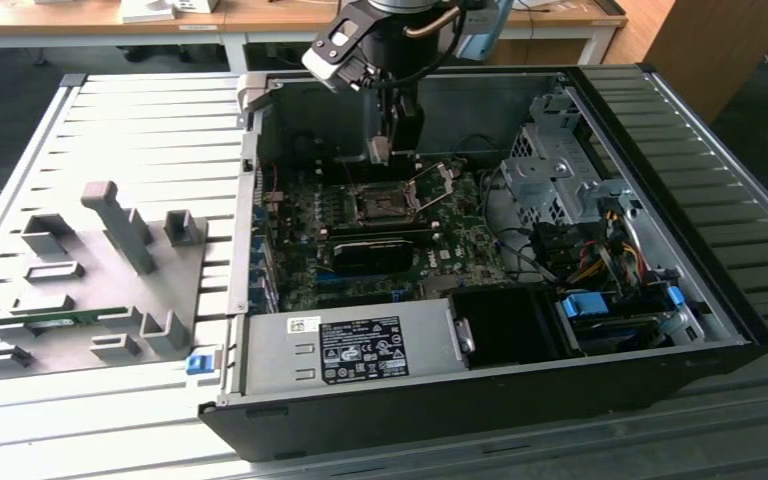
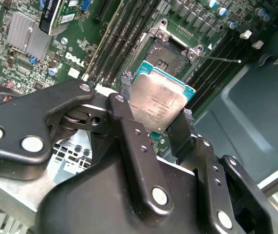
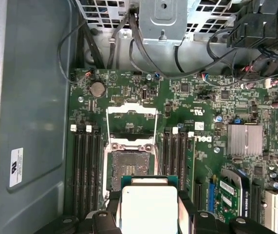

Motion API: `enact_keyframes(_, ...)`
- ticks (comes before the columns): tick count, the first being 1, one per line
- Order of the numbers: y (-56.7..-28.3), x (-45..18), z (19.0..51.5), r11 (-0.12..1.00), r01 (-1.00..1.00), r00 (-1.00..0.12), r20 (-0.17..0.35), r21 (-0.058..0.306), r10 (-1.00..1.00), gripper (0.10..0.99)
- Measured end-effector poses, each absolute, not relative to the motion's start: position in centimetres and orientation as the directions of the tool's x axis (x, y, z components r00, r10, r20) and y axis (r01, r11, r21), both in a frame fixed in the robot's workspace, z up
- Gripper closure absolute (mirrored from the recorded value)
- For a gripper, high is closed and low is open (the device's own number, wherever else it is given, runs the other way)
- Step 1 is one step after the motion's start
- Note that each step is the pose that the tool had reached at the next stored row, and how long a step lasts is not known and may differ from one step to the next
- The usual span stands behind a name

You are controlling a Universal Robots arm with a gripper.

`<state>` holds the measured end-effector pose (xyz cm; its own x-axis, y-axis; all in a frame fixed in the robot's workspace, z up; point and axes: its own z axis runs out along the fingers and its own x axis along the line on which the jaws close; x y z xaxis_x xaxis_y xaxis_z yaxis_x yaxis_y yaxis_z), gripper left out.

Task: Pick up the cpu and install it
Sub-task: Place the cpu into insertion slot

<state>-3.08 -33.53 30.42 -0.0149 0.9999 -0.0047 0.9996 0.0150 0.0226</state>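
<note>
Fingers clamped on cpu, held clear of board. Pick-up done. Socket just past fingers, frame open, empty. Cpu not yet seated; install left.

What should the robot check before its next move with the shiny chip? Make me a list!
1. The cpu is gripped by the pincer: ok, its fingers press on two opposite edges.
2. The socket is open: ok, its metal frame is flipped up and the dark centre is bare.
3. The cpu is seated in the socket: not ok, it hangs above the board.
4. The cpu is lined up squarely over the socket: cannot tell.
5. The cables are away from the socket: ok, they lie near the drive cage.
</note>
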Motion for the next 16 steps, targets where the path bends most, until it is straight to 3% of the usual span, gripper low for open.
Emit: enact_keyframes(16,-33.53,-3.07,29.40,0.015,1.000,-0.015,-0.005,0.022,1.000,0.541)
